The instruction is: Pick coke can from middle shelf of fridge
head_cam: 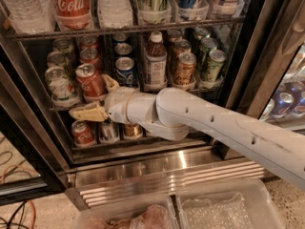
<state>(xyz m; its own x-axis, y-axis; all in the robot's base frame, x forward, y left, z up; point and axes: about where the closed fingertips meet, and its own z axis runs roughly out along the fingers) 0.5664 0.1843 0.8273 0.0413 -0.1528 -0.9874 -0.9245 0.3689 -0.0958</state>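
The coke can (90, 80) is red with a silver top. It stands at the front of the middle shelf (202, 86) in the fridge (157, 168), second lane from the left. My gripper (98, 98) is open just in front of and below the can, at the shelf's front edge. One tan finger (88, 112) points left under the can. The other finger (110, 82) lies against the can's right side. More red cans stand behind it.
A silver-green can (59, 86) stands left of the coke can, a blue can (126, 70) right of it, then a brown bottle (155, 61). A tall Coca-Cola bottle (71, 4) is on the rack above. Small cans (83, 132) sit below. Clear bins (219, 209) lie on the floor.
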